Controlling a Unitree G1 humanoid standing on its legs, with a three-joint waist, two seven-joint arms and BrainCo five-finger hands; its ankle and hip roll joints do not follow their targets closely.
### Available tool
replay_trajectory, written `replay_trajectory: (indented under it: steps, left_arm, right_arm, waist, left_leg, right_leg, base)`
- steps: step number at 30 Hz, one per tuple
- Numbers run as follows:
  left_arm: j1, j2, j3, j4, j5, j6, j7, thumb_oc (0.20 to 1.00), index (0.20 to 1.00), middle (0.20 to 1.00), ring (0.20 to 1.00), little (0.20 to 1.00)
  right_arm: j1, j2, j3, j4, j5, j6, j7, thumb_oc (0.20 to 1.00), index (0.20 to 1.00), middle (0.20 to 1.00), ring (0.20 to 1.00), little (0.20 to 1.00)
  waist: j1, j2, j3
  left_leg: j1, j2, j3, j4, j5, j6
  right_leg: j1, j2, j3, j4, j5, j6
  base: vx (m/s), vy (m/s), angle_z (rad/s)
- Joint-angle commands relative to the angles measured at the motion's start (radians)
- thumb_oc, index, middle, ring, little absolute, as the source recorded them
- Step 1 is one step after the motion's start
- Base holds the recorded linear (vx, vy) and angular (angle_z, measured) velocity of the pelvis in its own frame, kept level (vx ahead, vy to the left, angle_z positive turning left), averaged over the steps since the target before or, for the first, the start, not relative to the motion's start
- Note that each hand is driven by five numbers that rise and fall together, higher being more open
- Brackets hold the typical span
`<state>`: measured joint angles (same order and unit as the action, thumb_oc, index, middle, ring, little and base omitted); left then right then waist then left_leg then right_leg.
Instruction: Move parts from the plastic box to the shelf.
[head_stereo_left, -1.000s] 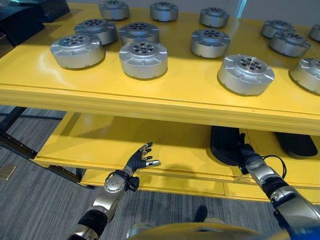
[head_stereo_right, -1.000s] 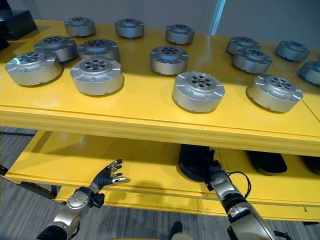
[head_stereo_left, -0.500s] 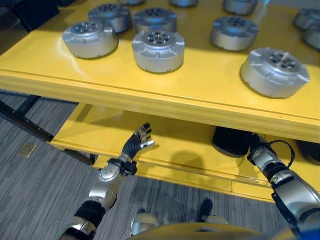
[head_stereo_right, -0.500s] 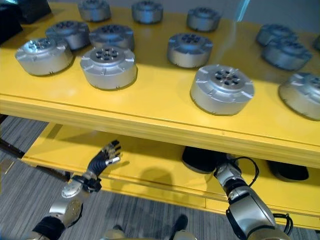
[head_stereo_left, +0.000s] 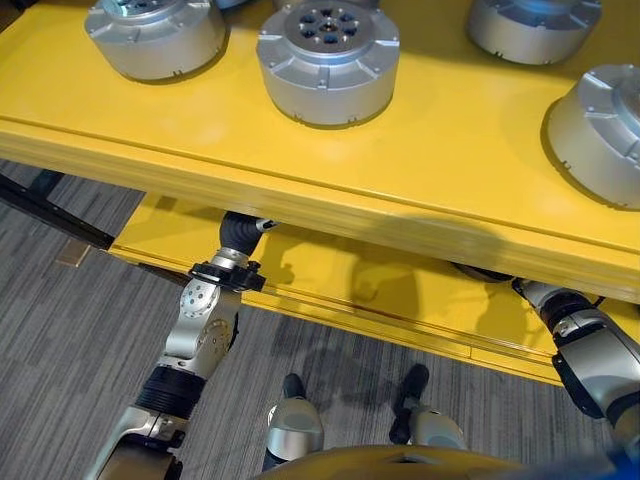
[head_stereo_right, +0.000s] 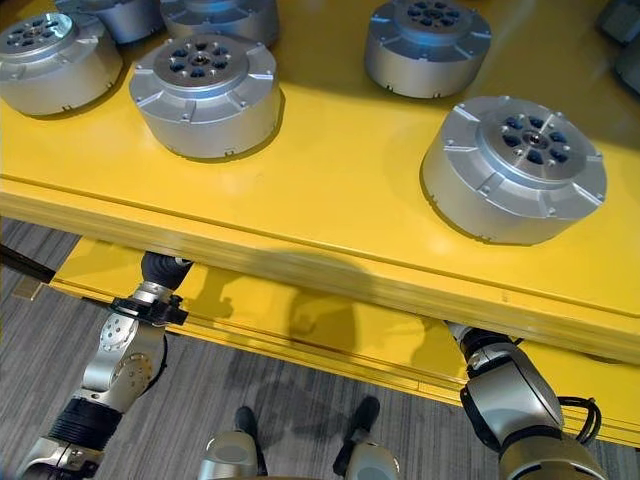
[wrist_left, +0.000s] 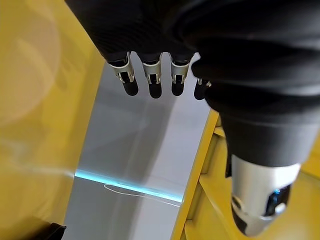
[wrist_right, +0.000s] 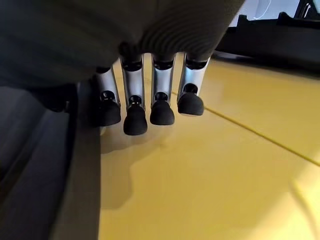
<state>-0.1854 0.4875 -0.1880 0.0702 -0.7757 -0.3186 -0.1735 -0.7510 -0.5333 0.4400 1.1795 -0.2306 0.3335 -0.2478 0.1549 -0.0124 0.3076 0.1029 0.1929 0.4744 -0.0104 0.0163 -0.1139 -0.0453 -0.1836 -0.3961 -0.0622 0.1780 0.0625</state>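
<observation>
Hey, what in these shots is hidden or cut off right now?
- Left hand: eye views hide it under the top shelf; wrist view shows straight fingers holding nothing.
- Right hand: likewise under that shelf; wrist view shows curled fingers over the lower shelf.
- Silver parts: several cut off by eye-view edges.

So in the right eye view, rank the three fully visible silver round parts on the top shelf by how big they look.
1. The right-hand part looks largest.
2. The part left of centre comes next.
3. The far part looks smallest.

All three seem the same model, so the gap is probably down to nearness to the camera, not true size.
</observation>
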Motion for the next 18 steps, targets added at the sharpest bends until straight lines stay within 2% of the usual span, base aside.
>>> replay_trajectory:
  steps: [1,8,18]
  left_arm:
    - [-0.054,0.021,-0.033,-0.087,-0.020,-0.036,0.007,1.000,1.000,1.000,1.000,1.000]
    - [-0.045,0.008,-0.073,-0.071,-0.031,-0.018,-0.010,1.000,1.000,1.000,1.000,1.000]
    - [-0.022,-0.004,-0.106,-0.026,-0.032,0.016,-0.087,1.000,1.000,1.000,1.000,1.000]
  right_arm:
    - [-0.104,-0.090,0.089,0.070,-0.070,0.011,-0.020,0.200,0.200,0.200,0.200,0.200]
    - [-0.080,-0.110,0.133,0.074,-0.166,-0.034,0.027,0.200,0.200,0.200,0.200,0.200]
    - [-0.014,-0.099,0.157,0.038,-0.192,-0.080,0.079,0.200,0.200,0.200,0.200,0.200]
  waist:
    - [0.034,0.042,-0.003]
    - [0.025,0.032,0.002]
    - [0.001,0.016,-0.014]
  left_leg:
    - [-0.107,-0.034,-0.093,0.083,0.007,0.038]
    - [-0.105,-0.030,-0.085,0.096,0.001,0.039]
    - [-0.071,-0.024,-0.058,0.092,-0.006,0.043]
  right_leg:
    - [0.009,-0.023,0.008,0.249,-0.229,0.061]
    - [0.011,-0.021,0.010,0.257,-0.232,0.058]
    - [0.035,-0.020,0.025,0.226,-0.211,0.066]
  base:
    - [0.00,0.000,0.00]
    - [-0.01,0.001,0.00]
    - [0.00,0.040,-0.02]
